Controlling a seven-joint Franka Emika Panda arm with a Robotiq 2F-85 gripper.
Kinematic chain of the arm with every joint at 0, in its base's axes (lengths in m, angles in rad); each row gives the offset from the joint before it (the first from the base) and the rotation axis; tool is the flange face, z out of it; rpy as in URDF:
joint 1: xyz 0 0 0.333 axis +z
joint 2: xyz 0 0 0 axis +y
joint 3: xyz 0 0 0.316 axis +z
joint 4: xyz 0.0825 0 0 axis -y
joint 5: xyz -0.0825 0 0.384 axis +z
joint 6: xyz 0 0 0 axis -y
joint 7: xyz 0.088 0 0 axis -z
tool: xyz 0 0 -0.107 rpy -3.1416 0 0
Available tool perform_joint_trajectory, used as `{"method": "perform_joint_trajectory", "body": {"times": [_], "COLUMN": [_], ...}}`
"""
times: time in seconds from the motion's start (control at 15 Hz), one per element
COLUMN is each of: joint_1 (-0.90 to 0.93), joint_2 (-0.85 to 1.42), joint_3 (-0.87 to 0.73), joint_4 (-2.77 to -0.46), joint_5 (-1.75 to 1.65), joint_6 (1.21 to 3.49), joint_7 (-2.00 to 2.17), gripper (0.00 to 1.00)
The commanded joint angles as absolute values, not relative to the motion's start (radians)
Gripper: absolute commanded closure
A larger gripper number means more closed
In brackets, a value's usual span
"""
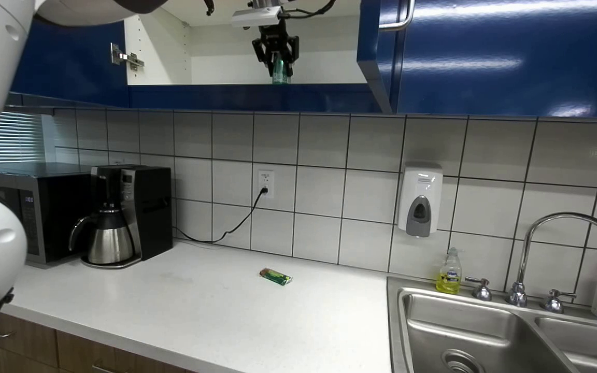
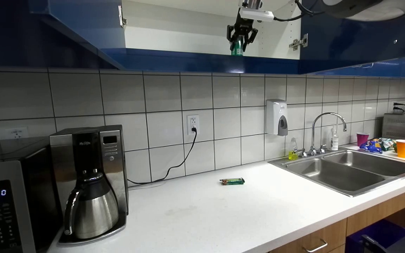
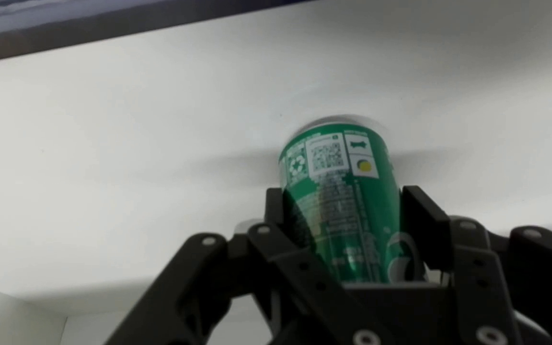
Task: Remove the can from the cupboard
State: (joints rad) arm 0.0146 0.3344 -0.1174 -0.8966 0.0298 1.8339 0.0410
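My black jointed pincer [image 1: 281, 71] clasps an upright green cylindrical can [image 3: 345, 201] between its fingers [image 3: 424, 230], presumably for steady lifting.

This is a kitchen. Around the black two-fingered claw [image 1: 280, 67], a glossy dark blue wall-mounted cupboard [image 1: 200, 97] with a white interior stands open. Below the claw are a wall of pale tiles [image 2: 164, 92] with dark joints and a white countertop [image 2: 202, 218] over wooden drawers [image 2: 323, 233]. Down and left of the claw in both exterior views stand a boxy black microwave [image 2: 37, 200] and a black-and-steel coffee maker [image 2: 113, 165]; down and right, a double-bowl stainless-steel sink [image 2: 343, 177], a curved chrome faucet [image 1: 524, 254] and a clear bottle of yellow liquid [image 1: 449, 281].
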Motion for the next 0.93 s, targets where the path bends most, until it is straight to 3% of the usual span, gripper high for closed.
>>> {"method": "perform_joint_trajectory", "body": {"times": [0.0,0.87], "joint_1": [0.022,0.053], "joint_2": [0.305,0.188], "joint_3": [-0.120,-0.110], "joint_4": [-0.887,-0.955], "joint_5": [0.020,0.015], "joint_6": [1.808,1.762], "joint_7": [0.051,0.059], "gripper": [0.62,0.62]}}
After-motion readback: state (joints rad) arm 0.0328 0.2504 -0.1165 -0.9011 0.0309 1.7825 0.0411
